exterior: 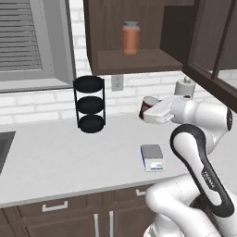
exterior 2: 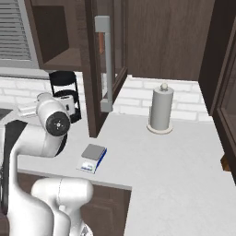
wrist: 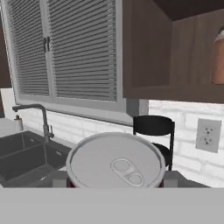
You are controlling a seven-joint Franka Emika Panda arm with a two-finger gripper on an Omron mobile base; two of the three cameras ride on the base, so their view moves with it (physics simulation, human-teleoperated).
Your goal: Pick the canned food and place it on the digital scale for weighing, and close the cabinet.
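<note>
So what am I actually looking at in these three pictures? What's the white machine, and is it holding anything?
It is a white robot arm in a computer-drawn kitchen. Two pictures come from cameras riding behind the arm, one to its left and one to its right. The third comes from a camera on the hand itself, looking along the pincer.

The pincer is shut on the canned food, a short dark red can; in the hand view its silvery lid looms large. It hangs above the counter, not yet on the digital scale, the flat grey square nearer the front edge.

Also on the counter: a black three-tier rack and a paper towel roll. The cabinet above stands open, its door swung out, with an orange-brown jar on its shelf.
</note>
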